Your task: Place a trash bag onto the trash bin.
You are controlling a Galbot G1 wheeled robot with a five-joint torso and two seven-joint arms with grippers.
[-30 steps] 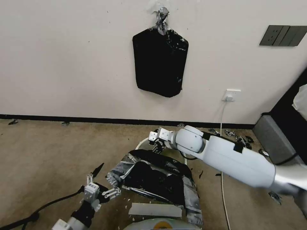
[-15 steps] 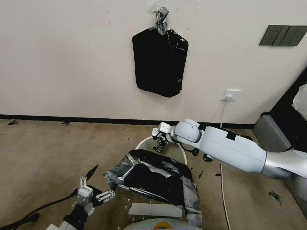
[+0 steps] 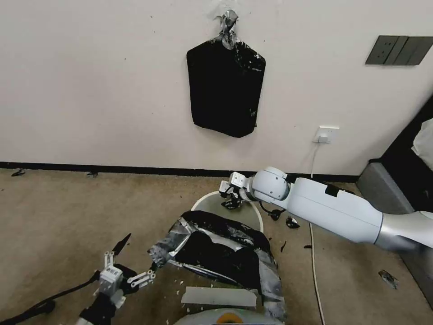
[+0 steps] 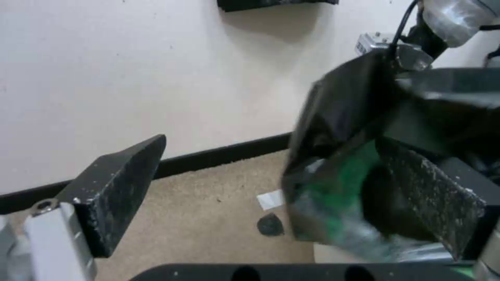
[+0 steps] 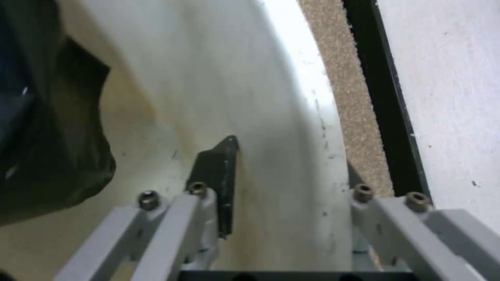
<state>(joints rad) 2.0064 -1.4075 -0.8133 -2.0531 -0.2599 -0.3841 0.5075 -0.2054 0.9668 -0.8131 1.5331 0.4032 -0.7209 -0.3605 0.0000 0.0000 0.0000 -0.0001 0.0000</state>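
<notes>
Left gripper open, right gripper closing, both holding nothing.
Right gripper (image 3: pixel 232 197) lowered to trash bin (image 3: pixel 202 204) rim at 12 o'clock; left gripper (image 3: pixel 124 268) moved toward 7; trash bag (image 3: pixel 216 253) half on.

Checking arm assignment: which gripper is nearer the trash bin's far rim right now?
Right. The right gripper is closing at the trash bin's far rim, one finger inside the wall. The left gripper is open, over the carpet beside the trash bag, well short of that rim.

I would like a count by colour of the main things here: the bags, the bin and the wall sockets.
Black: 2, the trash bag and the hanging bundle
White: 2, the trash bin and the wall plug socket
Dark grey: 1, the socket panel
Total: 5
</notes>
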